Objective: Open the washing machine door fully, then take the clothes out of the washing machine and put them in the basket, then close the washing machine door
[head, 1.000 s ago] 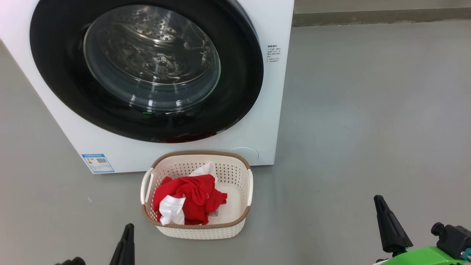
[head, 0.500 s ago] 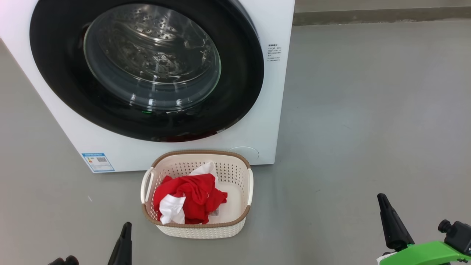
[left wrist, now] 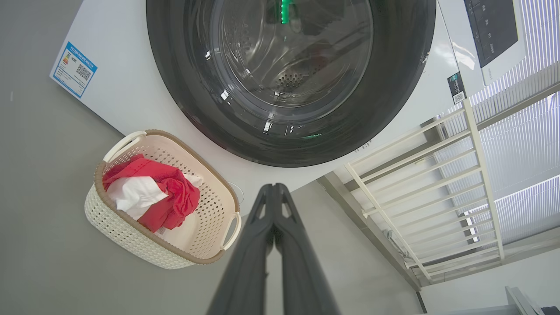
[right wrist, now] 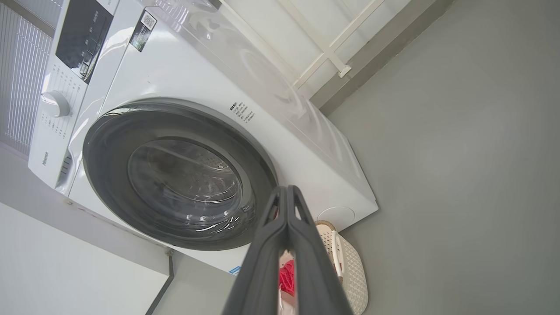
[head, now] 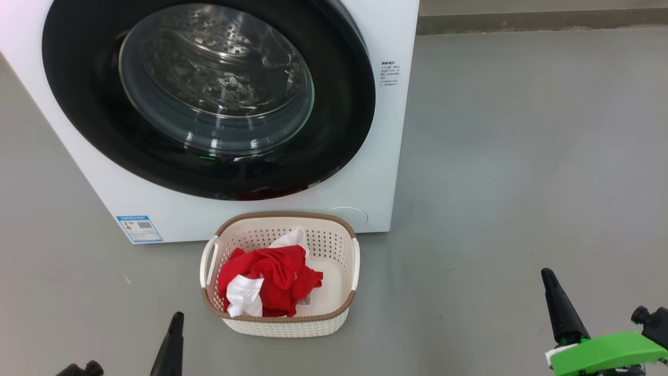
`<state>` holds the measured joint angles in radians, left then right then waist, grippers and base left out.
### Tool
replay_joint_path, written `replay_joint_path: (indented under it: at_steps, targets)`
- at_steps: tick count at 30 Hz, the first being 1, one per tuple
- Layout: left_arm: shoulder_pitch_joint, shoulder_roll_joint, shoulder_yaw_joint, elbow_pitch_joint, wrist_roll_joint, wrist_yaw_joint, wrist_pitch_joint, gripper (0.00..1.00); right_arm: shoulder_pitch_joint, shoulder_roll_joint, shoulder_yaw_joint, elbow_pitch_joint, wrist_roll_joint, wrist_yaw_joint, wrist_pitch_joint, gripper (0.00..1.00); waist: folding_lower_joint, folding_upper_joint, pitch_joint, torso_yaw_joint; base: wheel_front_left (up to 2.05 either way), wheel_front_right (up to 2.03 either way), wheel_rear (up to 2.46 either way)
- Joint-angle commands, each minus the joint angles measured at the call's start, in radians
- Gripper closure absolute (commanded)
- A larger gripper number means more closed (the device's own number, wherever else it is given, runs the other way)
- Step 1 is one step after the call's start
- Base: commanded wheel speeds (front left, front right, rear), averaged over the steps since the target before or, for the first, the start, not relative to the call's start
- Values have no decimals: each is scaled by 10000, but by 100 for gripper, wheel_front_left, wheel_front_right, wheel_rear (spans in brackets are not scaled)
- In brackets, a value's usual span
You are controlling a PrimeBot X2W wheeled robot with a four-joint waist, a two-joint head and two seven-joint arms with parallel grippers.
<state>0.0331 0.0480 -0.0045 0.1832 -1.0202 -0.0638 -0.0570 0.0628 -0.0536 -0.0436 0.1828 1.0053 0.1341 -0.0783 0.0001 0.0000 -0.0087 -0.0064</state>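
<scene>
Low at the left, the left gripper [head: 176, 321] has its jaws clenched on nothing. The large round black-rimmed washing machine door [head: 339, 104] looks seated flush on the big white washing machine [head: 172, 209]. It is rigid and hinged, best taken at its rim. The soft red-and-white clothes [head: 271, 277] lie bunched in the small cream perforated basket [head: 334, 245], light, limp and pinchable at any fold. The right gripper [head: 548, 277] is likewise clenched and empty.

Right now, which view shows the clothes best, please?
The head view: the clothes lie unobstructed in the basket. The left wrist view shows them obliquely; the right wrist view, a red scrap behind the right gripper.
</scene>
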Motion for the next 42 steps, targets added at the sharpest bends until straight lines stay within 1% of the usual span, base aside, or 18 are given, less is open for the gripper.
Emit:
replay_joint_path:
  at_steps: [1,21,42]
  targets:
    - [-505,131,256,-168,-264,-164,56,100,-580,-151,97,-225,288,-18,51,100,-1,0,3,2,0,0,0]
    - [-867,147,552,150,-2625,-370,662,100,-1025,-196,-62,110,2771,-25,678,100,-1,0,50,27,0,0,0]
    - [-1213,153,845,454,-4857,-566,1247,100,-1450,-223,-234,428,5111,-31,1290,100,-1,0,95,51,0,0,0]
